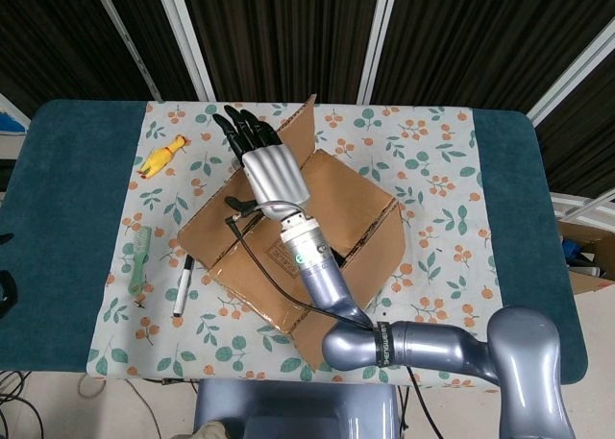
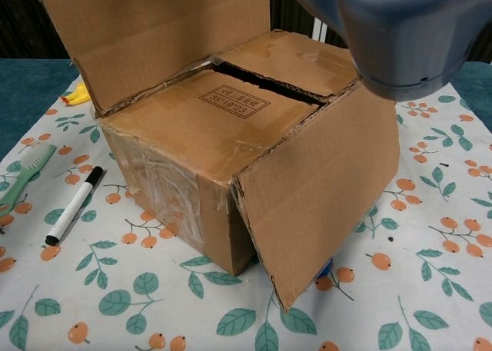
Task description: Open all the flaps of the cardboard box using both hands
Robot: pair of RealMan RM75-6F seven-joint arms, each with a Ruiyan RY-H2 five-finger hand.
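The cardboard box point(image 1: 336, 204) sits mid-table on the patterned cloth, also seen close in the chest view point(image 2: 192, 136). My right hand point(image 1: 269, 170) reaches across the top, fingers stretched flat against the inside of the far-left outer flap point(image 1: 300, 124), holding nothing. That flap point(image 2: 154, 28) stands raised and leans outward. The near-right outer flap point(image 2: 323, 190) hangs down the box's side. Two inner flaps point(image 2: 231, 105) lie flat, with a dark slit between them. My right forearm point(image 2: 384, 28) fills the chest view's top right. A dark sliver at the left edge point(image 1: 5, 290) may be my left hand.
A yellow rubber toy point(image 1: 163, 158) lies at the back left. A green comb point(image 1: 139, 256) and a marker point(image 1: 183, 283) lie left of the box, both also in the chest view. Something blue point(image 2: 324, 270) peeks from under the hanging flap.
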